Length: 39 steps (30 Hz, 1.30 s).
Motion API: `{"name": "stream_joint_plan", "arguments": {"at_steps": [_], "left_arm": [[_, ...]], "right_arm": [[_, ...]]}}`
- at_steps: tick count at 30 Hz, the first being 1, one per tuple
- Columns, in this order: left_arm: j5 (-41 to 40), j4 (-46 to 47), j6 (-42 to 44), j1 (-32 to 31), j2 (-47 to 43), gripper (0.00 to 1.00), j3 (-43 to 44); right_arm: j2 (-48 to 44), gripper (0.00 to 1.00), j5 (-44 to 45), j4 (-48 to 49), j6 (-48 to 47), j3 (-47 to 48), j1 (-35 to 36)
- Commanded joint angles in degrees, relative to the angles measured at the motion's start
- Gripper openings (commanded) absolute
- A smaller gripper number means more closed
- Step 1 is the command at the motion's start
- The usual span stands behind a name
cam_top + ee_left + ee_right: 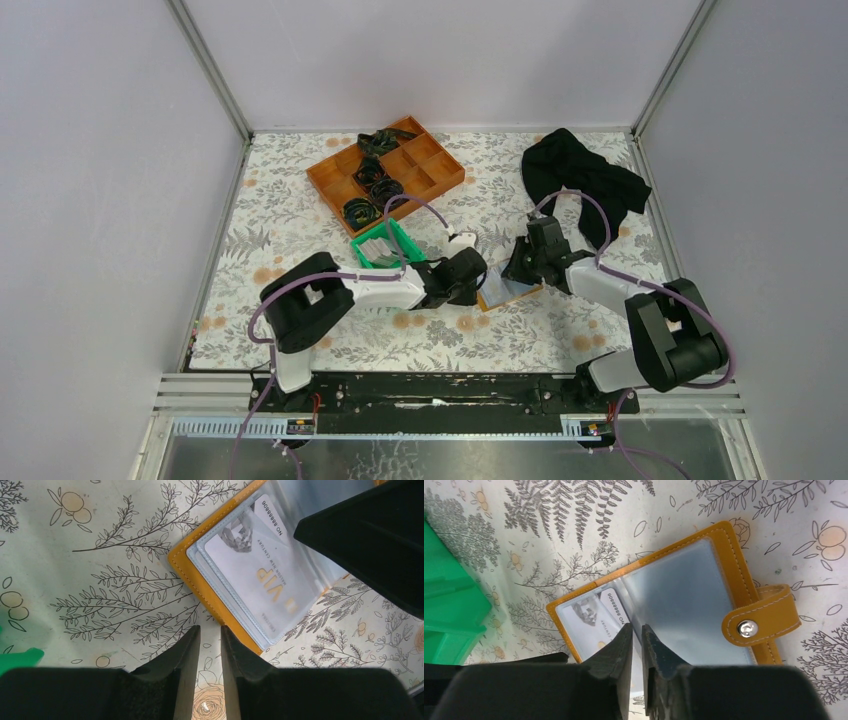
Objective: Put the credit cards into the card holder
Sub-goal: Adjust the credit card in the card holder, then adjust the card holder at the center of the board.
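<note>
The left claw point(210, 632) and right claw point(637, 630) hover barely ajar, empty, over the open card holder point(684, 585), a credit card point(265, 575) sleeved inside.

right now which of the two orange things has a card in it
The small folding card holder, lying open: a VIP card sits in its clear sleeve. The big compartment tray behind it holds only dark coiled items.

Plain grey walls point(100, 150) surround a table point(215, 310) covered in floral cloth point(280, 210).

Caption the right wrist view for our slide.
Open orange card holder on floral tablecloth, one card sleeved inside, right hand over it.
</note>
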Motion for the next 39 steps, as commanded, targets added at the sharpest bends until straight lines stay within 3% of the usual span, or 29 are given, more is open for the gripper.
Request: {"name": "stream_joint_plan", "arguments": {"at_steps": [1,8,12,20,27,39], "left_arm": [[-2.8,-11.8,1.6,1.6,4.4,0.31,-5.2],[-3.0,-10.0,0.6,1.9,0.2,0.32,-8.5],[-1.8,-8.3,-0.1,1.9,-0.8,0.34,-10.1],[0.3,-6.5,-0.5,2.4,-2.1,0.34,-10.7],[1.8,-7.2,0.4,3.5,-0.7,0.35,-8.6],[4.2,-7.0,0.4,4.5,2.2,0.35,-6.1]], "right_arm": [[-4.1,0.25,3.6,-4.3,-1.4,3.9,0.8],[-11.5,0.49,12.1,-10.3,1.7,2.7,0.5],[-14.8,0.55,14.2,-12.3,5.9,-0.4,0.2],[-17.4,0.62,16.3,-11.6,9.6,-4.5,-2.4],[-14.4,0.71,16.0,-11.3,9.7,-4.1,-4.7],[-7.2,0.73,12.6,-8.9,11.9,-4.5,-5.4]]}}
